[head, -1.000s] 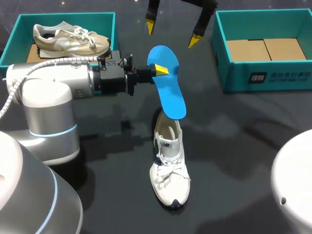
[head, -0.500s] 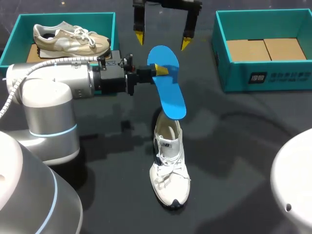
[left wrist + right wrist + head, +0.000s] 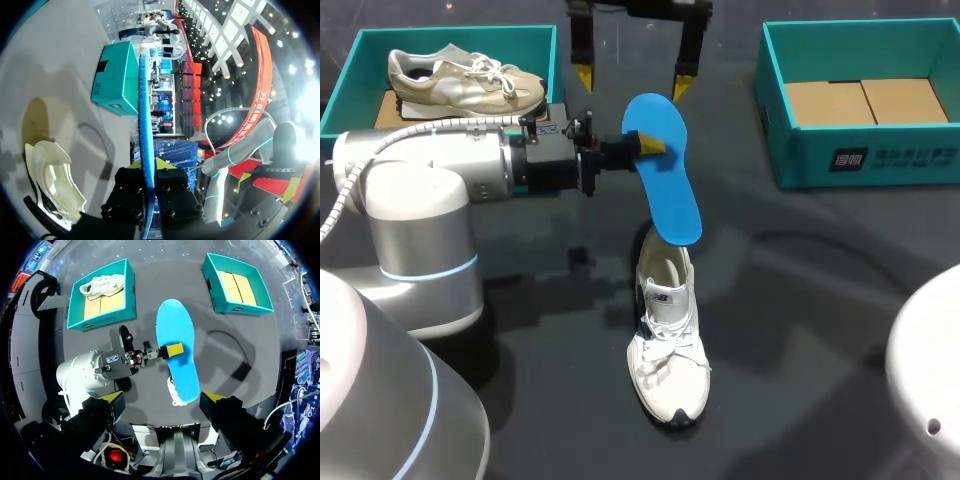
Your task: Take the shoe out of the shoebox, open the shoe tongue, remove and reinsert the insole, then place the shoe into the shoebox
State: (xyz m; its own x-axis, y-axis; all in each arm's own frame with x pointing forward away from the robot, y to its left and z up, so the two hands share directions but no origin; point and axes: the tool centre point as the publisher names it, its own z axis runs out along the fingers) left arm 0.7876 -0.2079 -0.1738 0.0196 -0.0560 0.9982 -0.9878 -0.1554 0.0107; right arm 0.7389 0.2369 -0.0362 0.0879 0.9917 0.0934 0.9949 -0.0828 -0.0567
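Note:
My left gripper (image 3: 646, 147) is shut on the edge of a blue insole (image 3: 666, 172) and holds it in the air over the table's middle. Directly under the insole's lower end, a white shoe (image 3: 668, 340) stands on the dark table with its opening up. From the left wrist the insole (image 3: 143, 115) shows edge-on between the yellow tips (image 3: 148, 163), with the shoe (image 3: 50, 180) off to one side. My right gripper (image 3: 631, 78) hangs wide open, high above the insole's far end. It looks straight down on the insole (image 3: 176, 335) and holds nothing (image 3: 164, 399).
A teal shoebox (image 3: 350, 75) at the back left holds a beige shoe (image 3: 465, 80). A second teal shoebox (image 3: 790, 150) at the back right shows only its cardboard floor. My left arm's thick body (image 3: 420, 190) fills the table's left side.
My right gripper has slid leftward along the far side, still wide open. The left arm and the insole have stayed put, and the white shoe has not moved.

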